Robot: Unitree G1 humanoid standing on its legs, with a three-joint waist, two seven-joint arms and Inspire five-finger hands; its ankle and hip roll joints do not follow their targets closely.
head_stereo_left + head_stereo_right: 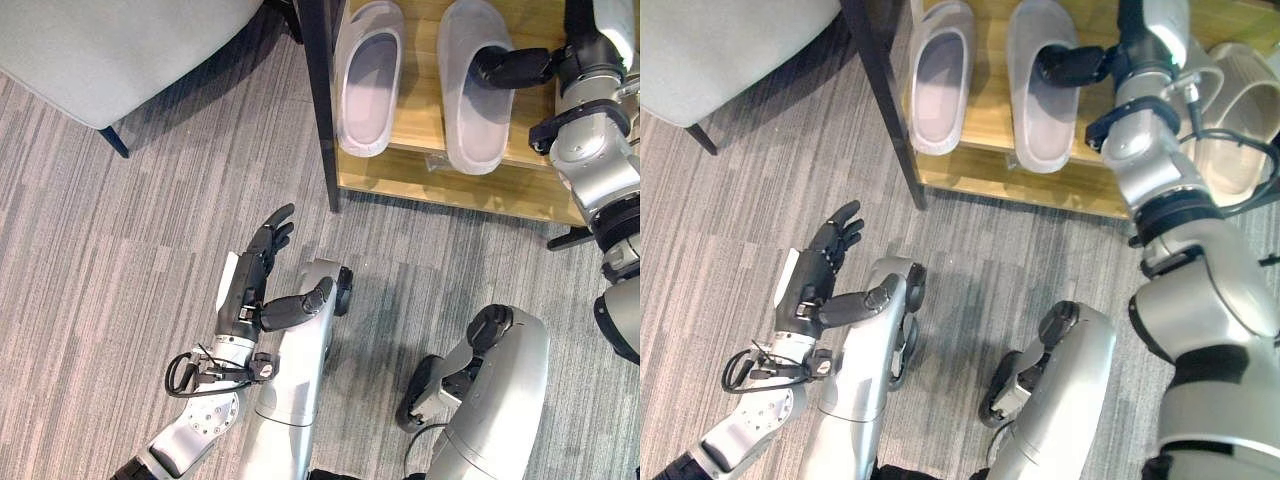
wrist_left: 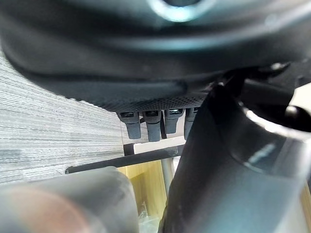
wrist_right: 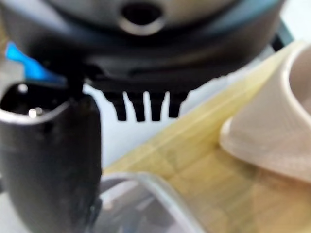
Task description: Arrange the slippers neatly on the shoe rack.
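Two pale lilac-grey rubber slide slippers are seen side by side on the light wooden shoe rack shelf [image 1: 480,185]. The left slipper [image 1: 368,78] lies apart from the right slipper [image 1: 473,85], which reaches slightly nearer the shelf's front edge. The right robot hand [image 1: 510,67] is laid against the right slipper's strap; its fingers are straight, not curled on the strap. A beige pair of slippers [image 1: 1230,120] is seen further right. The left robot hand [image 1: 262,272] is held idle over the grey striped carpet [image 1: 110,270], fingers relaxed and spread. The aligning step is judged in hand; next, the right slipper should be drawn left, towards its mate.
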